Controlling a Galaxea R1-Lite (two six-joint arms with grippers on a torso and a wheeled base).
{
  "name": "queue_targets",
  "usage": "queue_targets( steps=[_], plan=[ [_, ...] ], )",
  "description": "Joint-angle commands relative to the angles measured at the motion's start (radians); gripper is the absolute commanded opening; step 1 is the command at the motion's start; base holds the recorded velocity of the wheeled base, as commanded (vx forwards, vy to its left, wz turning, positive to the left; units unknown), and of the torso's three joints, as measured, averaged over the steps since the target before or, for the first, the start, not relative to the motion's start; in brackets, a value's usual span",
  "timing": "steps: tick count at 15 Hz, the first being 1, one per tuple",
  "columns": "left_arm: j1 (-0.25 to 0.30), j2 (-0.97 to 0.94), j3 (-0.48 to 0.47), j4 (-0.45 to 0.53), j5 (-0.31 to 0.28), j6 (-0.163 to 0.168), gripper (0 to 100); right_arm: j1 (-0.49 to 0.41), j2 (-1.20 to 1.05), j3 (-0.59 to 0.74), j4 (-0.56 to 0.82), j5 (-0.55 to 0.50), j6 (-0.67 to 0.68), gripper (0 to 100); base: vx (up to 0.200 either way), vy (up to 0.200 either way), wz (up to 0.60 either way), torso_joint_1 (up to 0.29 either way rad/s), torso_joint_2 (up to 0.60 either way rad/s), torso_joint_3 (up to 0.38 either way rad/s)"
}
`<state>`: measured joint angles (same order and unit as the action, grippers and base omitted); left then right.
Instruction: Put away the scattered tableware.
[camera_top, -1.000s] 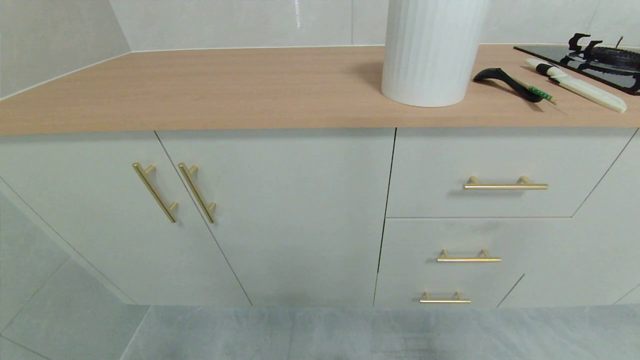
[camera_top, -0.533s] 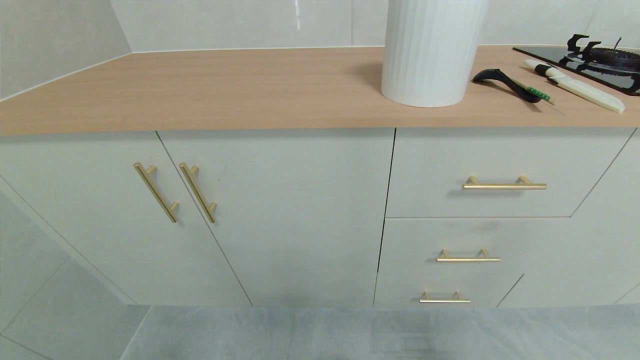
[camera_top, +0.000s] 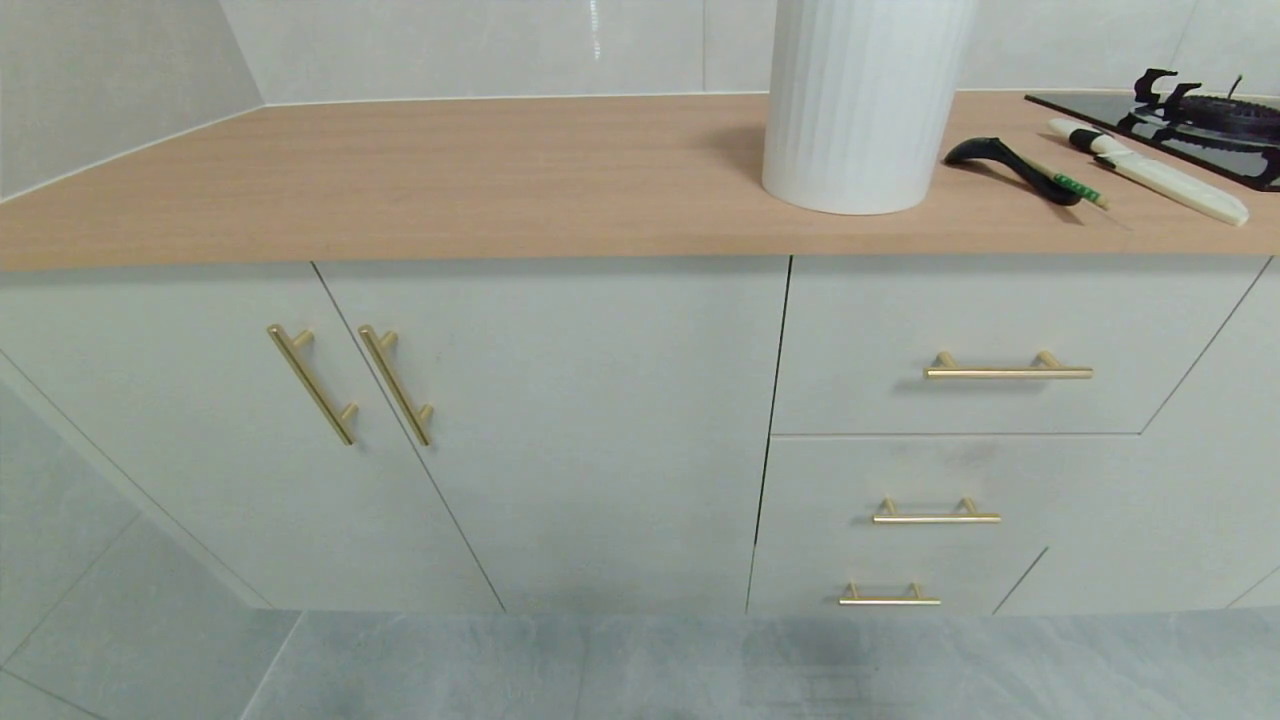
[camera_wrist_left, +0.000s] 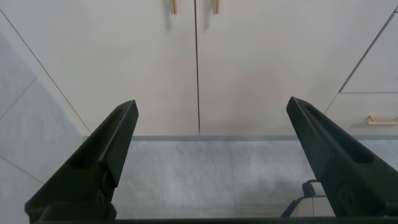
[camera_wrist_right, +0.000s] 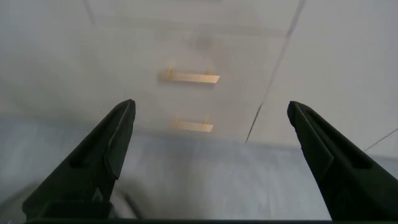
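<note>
The left gripper (camera_wrist_left: 211, 165) has its two dark fingers (camera_wrist_left: 102, 162) spread wide apart, with a big gap between the jaws. The right gripper (camera_wrist_right: 211, 162) is the same, its fingers (camera_wrist_right: 326, 158) wide apart too. Both point forward and a bit down.

The left gripper (camera_wrist_left: 211, 104) has two matte fingers (camera_wrist_left: 102, 158) of dark grey, almost black. Each is a long wedge, broad at its base and narrowing to a blunt, squared tip. The inner faces are flat and smooth, and a sharp edge divides them from the slightly lighter outer sides. One finger has a small stepped notch near its base. A thin dark bar (camera_wrist_left: 199, 221) runs between the bases. The right gripper (camera_wrist_right: 211, 106) looks the same, with two dark matte wedge fingers (camera_wrist_right: 329, 158), flat faces, hard edges and blunt tips.
</note>
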<state>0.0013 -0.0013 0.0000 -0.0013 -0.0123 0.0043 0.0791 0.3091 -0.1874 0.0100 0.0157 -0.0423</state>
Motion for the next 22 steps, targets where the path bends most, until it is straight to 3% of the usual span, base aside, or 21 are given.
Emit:
queue_targets(
  steps=[1,4,10,13,15,20,22],
  plan=[
    [0.000,0.001,-0.002,0.000,0.000,0.000,100,0.105,0.573,-0.064,-0.096,0.021,-0.001,100,0.000,0.000,0.00,0.000,0.00,0.000],
    [0.000,0.001,0.000,0.000,0.000,0.000,100,0.116,0.940,-0.185,-0.286,0.016,-0.001,100,0.000,0.000,0.00,0.000,0.00,0.000],
    [0.000,0.001,0.000,0.000,0.000,0.000,100,0.113,1.332,-0.425,-0.389,0.006,0.001,100,0.000,0.000,0.00,0.000,0.00,0.000],
    [0.000,0.001,-0.002,0.000,0.000,-0.001,100,0.108,1.455,-0.406,-0.466,0.000,0.007,100,0.000,0.000,0.00,0.000,0.00,0.000],
    [0.000,0.001,-0.002,0.000,0.000,-0.001,100,0.108,1.522,-0.374,-0.593,-0.076,0.007,100,0.000,0.000,0.00,0.000,0.00,0.000],
    [0.000,0.001,-0.002,0.000,0.000,-0.001,100,0.108,1.680,-0.336,-0.886,-0.123,0.009,100,0.000,0.000,0.00,0.000,0.00,0.000],
    [0.000,0.001,-0.002,0.000,0.000,-0.001,100,0.108,1.776,-0.339,-1.021,-0.186,0.015,100,0.000,0.000,0.00,0.000,0.00,0.000]
  ],
)
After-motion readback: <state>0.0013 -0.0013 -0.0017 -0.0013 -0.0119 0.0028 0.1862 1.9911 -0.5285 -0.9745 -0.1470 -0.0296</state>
